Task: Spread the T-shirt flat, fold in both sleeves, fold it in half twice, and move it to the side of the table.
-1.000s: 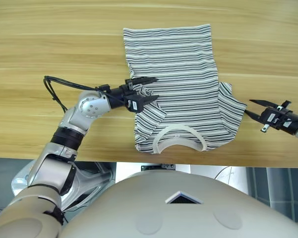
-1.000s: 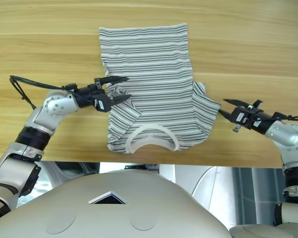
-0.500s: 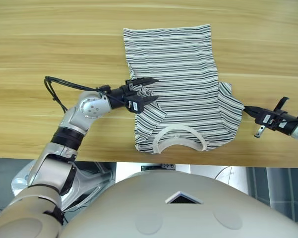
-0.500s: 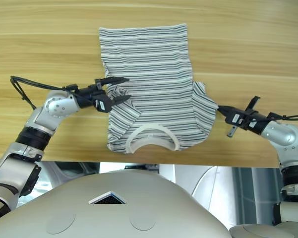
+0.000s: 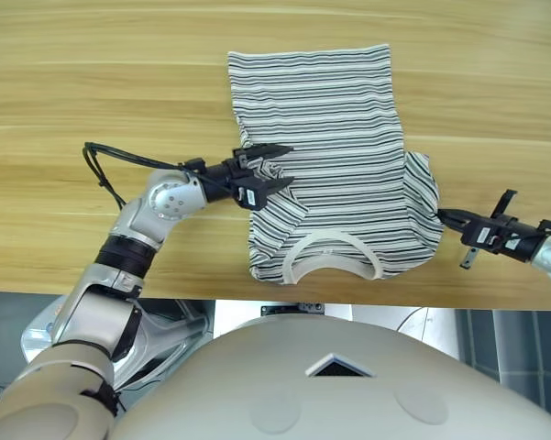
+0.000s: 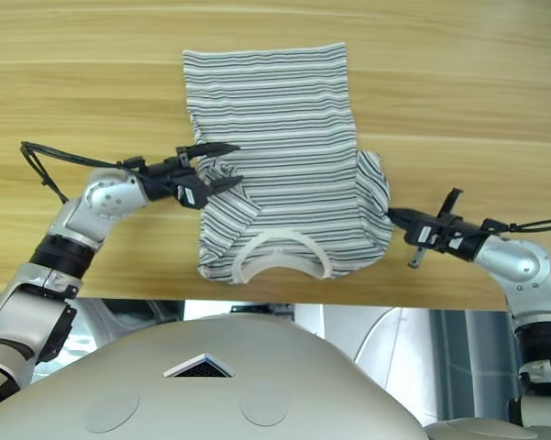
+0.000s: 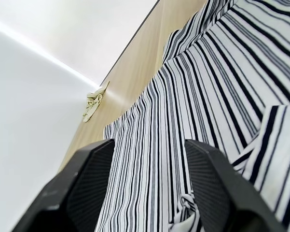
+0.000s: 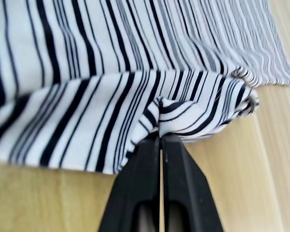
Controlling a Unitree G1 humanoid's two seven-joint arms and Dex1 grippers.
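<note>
- Head views: you see the striped T-shirt lying on the wooden table, with its collar toward the robot's edge and its hem at the far side. The left sleeve lies folded in over the body. The right sleeve sticks out to the robot's right.
- Head views, tools: the left gripper stands at the shirt's left edge, just beside the folded sleeve, with its jaws spread. The right gripper lies low at the outer tip of the right sleeve, with its jaws pressed together on the cloth.
- Left wrist view: you see two black fingers set wide apart, with striped cloth running between and beyond them. You cannot tell whether they touch it.
- Right wrist view: you see the fingers clamped on a small fold of the sleeve's edge. The cloth bunches at the pinch, and bare wood lies on either side.
</note>
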